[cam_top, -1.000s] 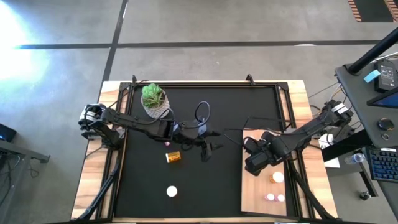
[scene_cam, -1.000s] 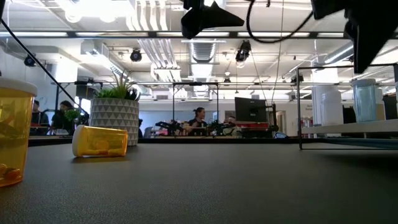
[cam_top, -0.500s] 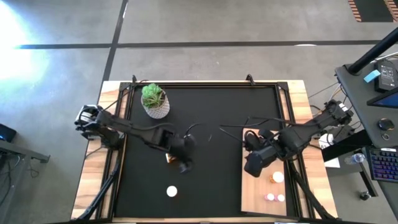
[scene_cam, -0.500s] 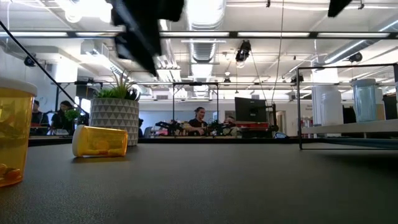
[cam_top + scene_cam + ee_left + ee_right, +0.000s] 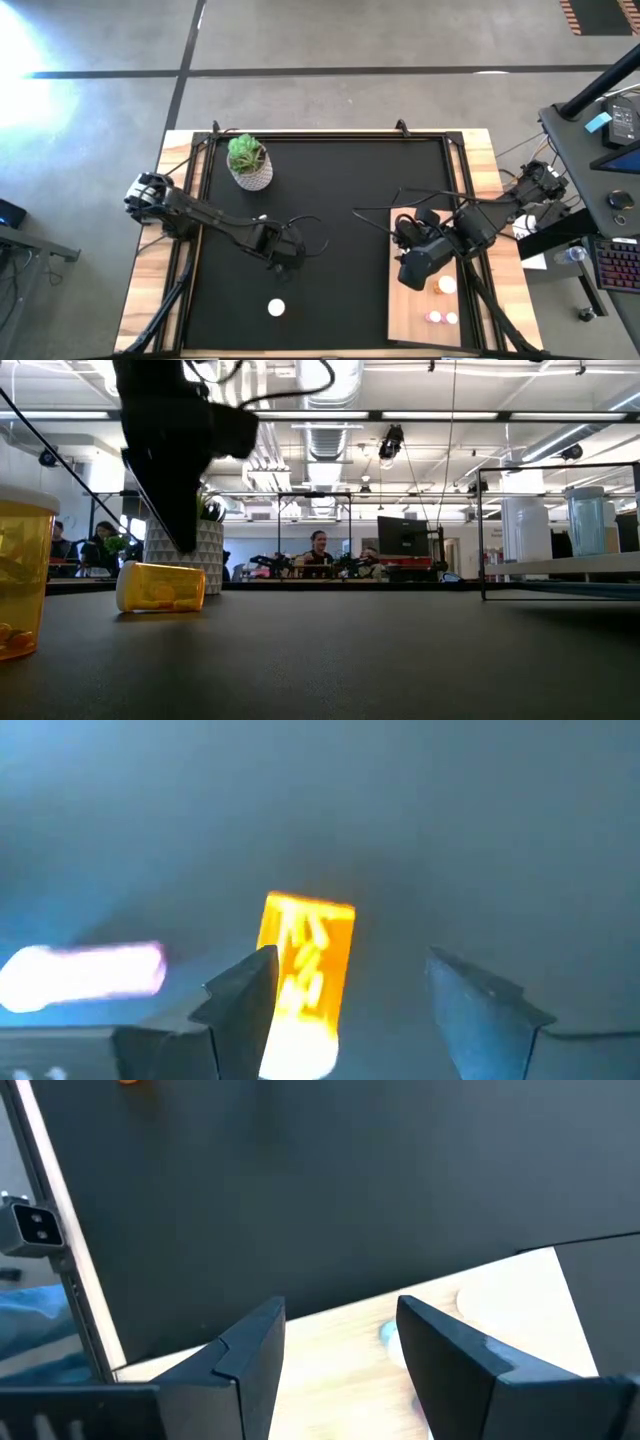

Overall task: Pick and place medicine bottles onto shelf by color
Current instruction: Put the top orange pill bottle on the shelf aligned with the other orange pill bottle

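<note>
An amber medicine bottle (image 5: 160,587) lies on its side on the black mat, in front of the plant pot. My left gripper (image 5: 350,960) points down just above it, open, with one finger on each side of the bottle (image 5: 305,970). In the high view that gripper (image 5: 285,252) hides the bottle. A second amber bottle with a white cap (image 5: 276,308) stands upright near the front edge. My right gripper (image 5: 412,270) hangs open over the far end of the shelf (image 5: 410,320), with nothing between its fingers (image 5: 250,1345).
On the shelf stand an amber bottle with a white cap (image 5: 446,285) and two pink ones (image 5: 433,317) (image 5: 452,318). A potted green plant (image 5: 247,160) stands at the mat's far left. A blurred pale thing (image 5: 85,970) shows beside the left finger.
My left gripper has come down and toward the table's left, tipping from nearly level to pointing down over the lying amber bottle. My right gripper has risen above the shelf and out of the low view. The bottles have not moved.
</note>
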You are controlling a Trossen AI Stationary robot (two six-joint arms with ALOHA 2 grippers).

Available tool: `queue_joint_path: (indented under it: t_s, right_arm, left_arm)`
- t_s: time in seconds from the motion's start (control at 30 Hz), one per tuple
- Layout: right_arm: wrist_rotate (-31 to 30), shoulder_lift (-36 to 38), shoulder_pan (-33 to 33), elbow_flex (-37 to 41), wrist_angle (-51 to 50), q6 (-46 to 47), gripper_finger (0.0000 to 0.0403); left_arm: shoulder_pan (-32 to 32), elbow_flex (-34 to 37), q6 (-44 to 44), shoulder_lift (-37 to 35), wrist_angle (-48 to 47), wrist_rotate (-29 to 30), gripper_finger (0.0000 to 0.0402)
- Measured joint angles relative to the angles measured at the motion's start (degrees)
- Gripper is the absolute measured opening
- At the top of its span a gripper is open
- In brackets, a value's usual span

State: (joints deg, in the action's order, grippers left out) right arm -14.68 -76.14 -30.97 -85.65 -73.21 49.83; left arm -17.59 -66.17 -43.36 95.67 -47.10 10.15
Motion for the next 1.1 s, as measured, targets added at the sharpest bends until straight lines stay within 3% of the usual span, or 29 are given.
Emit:
queue_joint_path:
  t_s: [0.33, 0.5, 0.7, 0.9, 1.1]
  right_arm:
    - [0.1, 0.0, -0.8, 0.0, 0.1, 0.0, 0.0185]
    - [0.1, 0.0, -0.8, 0.0, 0.1, 0.3, 0.0185]
    - [0.1, 0.0, -0.8, 0.0, 0.0, 0.4, 0.0185]
    - [0.1, 0.0, -0.8, 0.0, 0.0, 0.3, 0.0185]
    - [0.1, 0.0, -0.8, 0.0, 0.0, 0.1, 0.0185]
  left_arm:
    - [2.1, 4.5, 2.1, 3.0, 4.9, 0.8, 0.0231]
    - [2.6, 4.5, -1.5, 4.2, 4.9, -0.1, 0.0199]
    - [3.3, 3.9, -17.6, 4.3, 9.8, -1.6, 0.0147]
    - [3.3, 3.8, -35.4, 4.4, 15.2, -0.6, 0.0159]
    - [3.4, 3.9, -49.4, 5.5, 18.5, 6.2, 0.0165]
